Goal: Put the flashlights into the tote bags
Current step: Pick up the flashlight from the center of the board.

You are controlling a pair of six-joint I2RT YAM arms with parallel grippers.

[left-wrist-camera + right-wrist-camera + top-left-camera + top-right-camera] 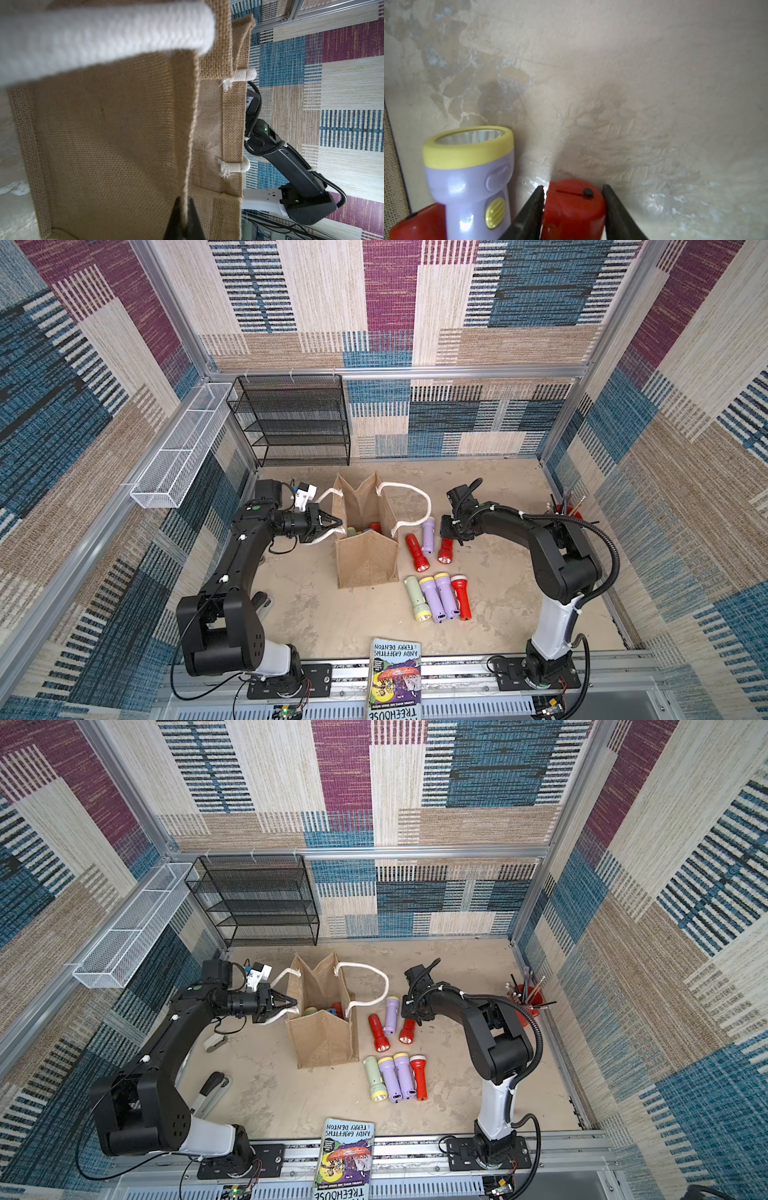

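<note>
On the left, our left arm (pixel 243 556) rises from its base on the near rail, folds at the elbow and runs toward the back wall. Its wrist lies level and points rightward at the tote bag (pixel 368 566). The left gripper (pixel 337 524) is pinched tight on the bag's left rim. In the left wrist view we see its fingers (pixel 176 218) on either side of the burlap hem, with a white rope handle (pixel 104 39) crossing close by.

The tote bag stands upright and open, a little left of the table's centre. In both top views we make out a few flashlights (pixel 309 1011) down inside it: pale green, blue and red.

Just right of the bag, three more lie on the table: a near red flashlight (pixel 417 552), a lilac flashlight (pixel 428 534) touching it, and a far red flashlight (pixel 571 207). Nearer to us, a row of four (pixel 439 598) lies side by side, pale green, two lilac and one red.

On the right, our right arm (pixel 540 539) stands on its white lower link with the elbow high. The forearm reaches leftward and the wrist tips down over the three loose flashlights. The right gripper (pixel 573 186) has its jaws partly spread, one on each side of the far red flashlight's tail end and close against it. We cannot tell whether they press it. That flashlight lies on the table.
</note>
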